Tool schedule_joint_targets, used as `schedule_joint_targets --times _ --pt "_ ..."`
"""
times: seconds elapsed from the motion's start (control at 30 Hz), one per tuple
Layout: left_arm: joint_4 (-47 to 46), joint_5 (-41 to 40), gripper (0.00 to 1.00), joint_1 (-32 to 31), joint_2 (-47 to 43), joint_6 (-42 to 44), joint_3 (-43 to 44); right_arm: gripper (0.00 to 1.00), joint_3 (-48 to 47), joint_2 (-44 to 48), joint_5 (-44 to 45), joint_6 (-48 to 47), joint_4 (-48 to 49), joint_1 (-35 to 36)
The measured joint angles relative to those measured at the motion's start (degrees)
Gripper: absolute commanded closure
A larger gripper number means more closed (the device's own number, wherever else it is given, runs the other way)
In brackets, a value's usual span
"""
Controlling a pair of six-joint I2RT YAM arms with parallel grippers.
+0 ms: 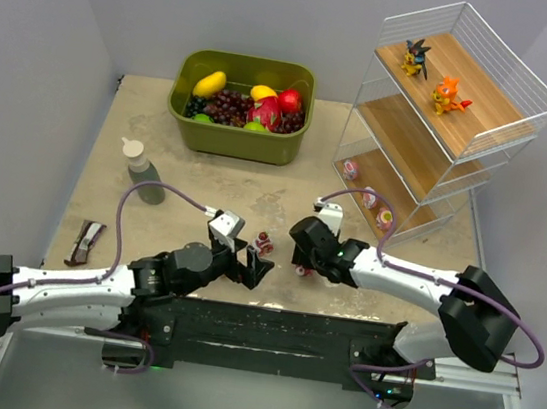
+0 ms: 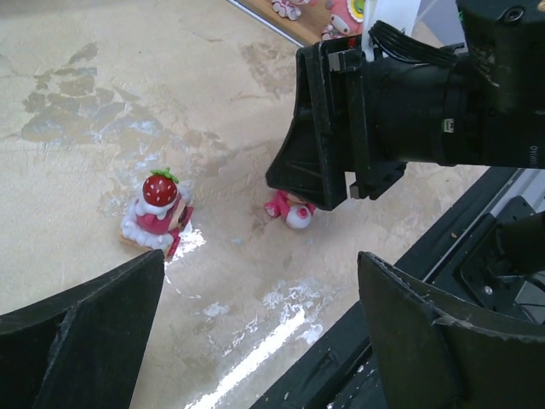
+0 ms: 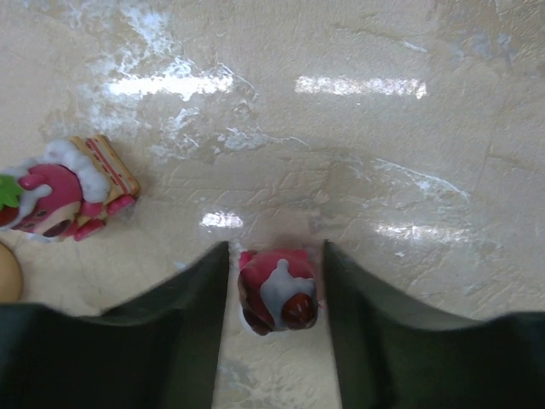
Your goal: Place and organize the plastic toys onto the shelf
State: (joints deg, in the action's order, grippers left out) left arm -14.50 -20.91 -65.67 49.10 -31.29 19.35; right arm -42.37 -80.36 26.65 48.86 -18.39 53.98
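Pink toy (image 3: 277,290) btwn right pincer (image 3: 275,256), nr table (image 1: 205,186) edge.

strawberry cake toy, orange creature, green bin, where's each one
strawberry cake toy (image 2: 159,189): left wrist view, on the red strawberry on top.
orange creature (image 1: 447,94): top external view, on its body.
olive-green bin (image 1: 236,141): top external view, on its near wall.

My gripper (image 3: 275,251) faces down onto the mottled beige tabletop (image 3: 383,111); glare streaks cross the upper frame. Lower centre: a small red toy with white icing (image 3: 277,294) sits between my fingers (image 3: 183,332), with a thin gap on either side. Mid left: a pink-and-white cake figurine (image 3: 68,187) lies tilted, apart from the fingers.
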Motion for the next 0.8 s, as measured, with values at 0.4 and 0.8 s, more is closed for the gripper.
schedule_joint_targets --times 0.4,0.8 --pt "-8.6 -3.4 0.00 -2.4 6.8 2.1 -0.2 0.22 0.2 9.0 -0.7 -0.7 -1.3 0.0" --pt "-24.9 0.7 0.07 -4.8 25.1 8.9 1.2 0.22 -12.5 26.6 -0.5 -8.2 -10.7 0.0"
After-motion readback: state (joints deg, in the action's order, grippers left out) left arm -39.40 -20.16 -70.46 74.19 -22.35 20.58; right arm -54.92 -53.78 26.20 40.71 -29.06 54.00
